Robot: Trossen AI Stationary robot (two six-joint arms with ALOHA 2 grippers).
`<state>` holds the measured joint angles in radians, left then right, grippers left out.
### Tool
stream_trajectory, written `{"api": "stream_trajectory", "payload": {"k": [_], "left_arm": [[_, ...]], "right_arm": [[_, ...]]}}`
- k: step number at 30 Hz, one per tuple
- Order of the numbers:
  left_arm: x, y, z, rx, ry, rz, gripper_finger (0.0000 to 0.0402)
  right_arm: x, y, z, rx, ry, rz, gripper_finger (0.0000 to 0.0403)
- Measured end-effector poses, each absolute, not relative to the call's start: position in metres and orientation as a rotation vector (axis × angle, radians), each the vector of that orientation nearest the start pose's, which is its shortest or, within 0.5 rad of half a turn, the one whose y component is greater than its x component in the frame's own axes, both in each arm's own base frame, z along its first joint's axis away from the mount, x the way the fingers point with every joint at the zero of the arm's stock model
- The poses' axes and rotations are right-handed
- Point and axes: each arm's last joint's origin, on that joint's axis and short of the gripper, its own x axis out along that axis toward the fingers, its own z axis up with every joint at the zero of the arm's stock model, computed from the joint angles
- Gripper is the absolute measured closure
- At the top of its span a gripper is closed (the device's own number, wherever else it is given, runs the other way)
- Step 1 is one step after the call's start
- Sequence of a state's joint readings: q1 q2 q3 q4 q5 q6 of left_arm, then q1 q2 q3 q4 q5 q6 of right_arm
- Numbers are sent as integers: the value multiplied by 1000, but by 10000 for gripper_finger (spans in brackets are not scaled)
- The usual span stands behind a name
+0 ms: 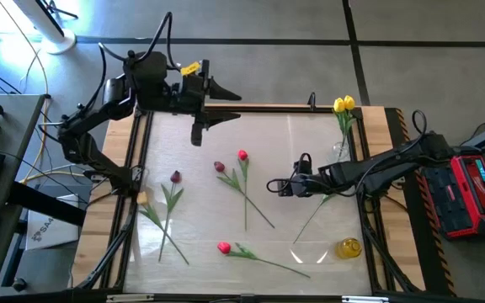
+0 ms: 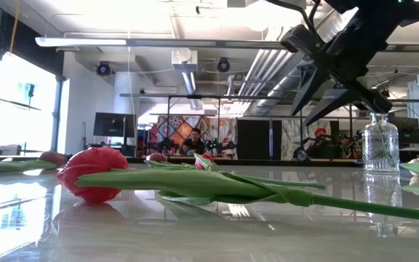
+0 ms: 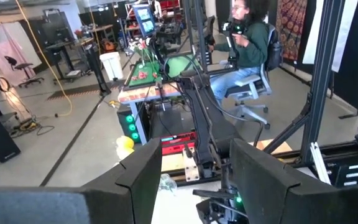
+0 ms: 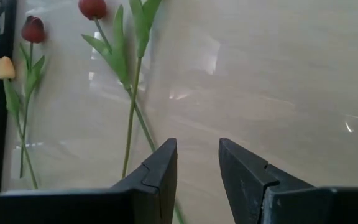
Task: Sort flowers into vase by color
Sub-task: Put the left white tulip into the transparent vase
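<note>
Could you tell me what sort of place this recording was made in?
Probably a robotics lab or workshop: exposed ceiling ducts overhead, other workstations with monitors beyond the table, and a seated person working nearby.

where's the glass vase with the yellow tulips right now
In the high view the glass vase stands near the table's far right edge, holding the yellow tulips, just beyond the right arm's forearm.

We see red tulips (image 1: pixel 242 156) and two dark maroon ones (image 1: pixel 175 177) on green stems, yellow tulips (image 1: pixel 343 104) in the clear glass vase (image 1: pixel 342 150) at the pale glossy table's (image 1: pixel 310 135) edge, and dark fingers (image 4: pixel 160 171).
</note>
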<state>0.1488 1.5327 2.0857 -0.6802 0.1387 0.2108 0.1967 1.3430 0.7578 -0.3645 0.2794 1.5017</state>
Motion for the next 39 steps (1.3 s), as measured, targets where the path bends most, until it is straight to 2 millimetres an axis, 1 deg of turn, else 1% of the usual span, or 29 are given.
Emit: {"api": "stream_trajectory", "payload": {"k": [4, 8, 10, 13, 15, 17, 19, 22, 25, 30, 35, 39], "left_arm": [[284, 38, 533, 192, 129, -5, 225], [289, 39, 529, 122, 151, -1, 225], [290, 39, 524, 89, 193, -8, 225], [292, 37, 510, -15, 302, -3, 225], [292, 38, 498, -105, 400, 30, 225], [289, 38, 483, -165, 519, 99, 225], [288, 34, 472, -195, 605, 190, 230], [280, 25, 456, -250, 702, 302, 240], [274, 15, 439, -342, 750, 368, 250], [255, -4, 408, -497, 781, 505, 264], [234, -25, 369, -724, 835, 627, 271], [218, -45, 331, -927, 996, 706, 275]], "right_arm": [[251, 42, 199, 1179, 645, -717, 295], [259, 46, 206, 1207, 577, -625, 295], [263, 48, 212, 1213, 536, -558, 295], [268, 50, 222, 1203, 461, -462, 295], [268, 51, 228, 1184, 427, -417, 295], [267, 50, 235, 1171, 388, -395, 295], [264, 49, 240, 1148, 366, -388, 295], [260, 46, 246, 1105, 342, -392, 295], [259, 40, 250, 1068, 322, -399, 295], [259, 29, 252, 1006, 325, -391, 295], [260, 25, 252, 994, 374, -328, 295], [260, 26, 252, 1002, 392, -301, 295]]}}
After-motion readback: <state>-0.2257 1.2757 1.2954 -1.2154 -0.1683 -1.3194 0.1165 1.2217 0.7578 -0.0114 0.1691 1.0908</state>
